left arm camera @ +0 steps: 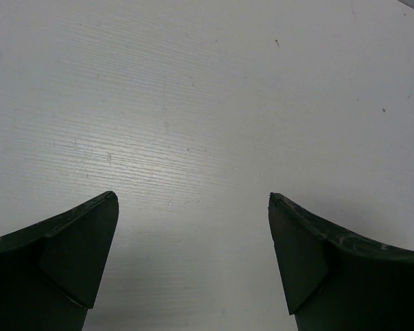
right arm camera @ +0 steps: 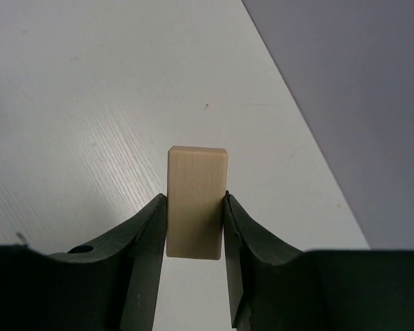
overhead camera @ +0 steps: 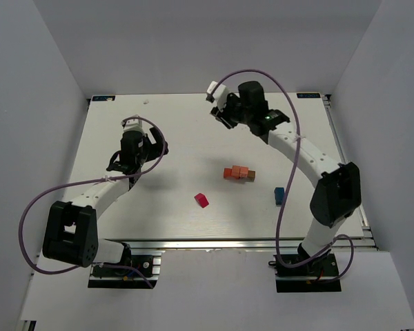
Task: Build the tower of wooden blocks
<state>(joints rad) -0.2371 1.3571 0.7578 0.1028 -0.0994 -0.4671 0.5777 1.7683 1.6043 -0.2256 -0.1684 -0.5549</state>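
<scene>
White tabletop (overhead camera: 165,207) inside grey walls (overhead camera: 41,69) is your workspace. Nearest you, a small magenta-red wooden cube (overhead camera: 202,200) and a small blue wooden block (overhead camera: 279,195) lie loose and well apart. Just beyond them sits the wood block tower (overhead camera: 238,173), which looks like only a low cluster of orange-red and tan painted blocks. Farther left, the left gripper (left arm camera: 192,196) hangs over bare table, fingers spread wide with nothing between them. Farthest out, the right gripper (right arm camera: 195,198) is closed snugly on a pale tan wooden bar (right arm camera: 196,172), pinching its long flat sides low down. Expect these pieces to be light, rigid and smooth enough to slip, so take flat opposite faces squarely. The overhead view gives you the layout but hides the bar under the wrist. Only the right wrist view shows that hold.
</scene>
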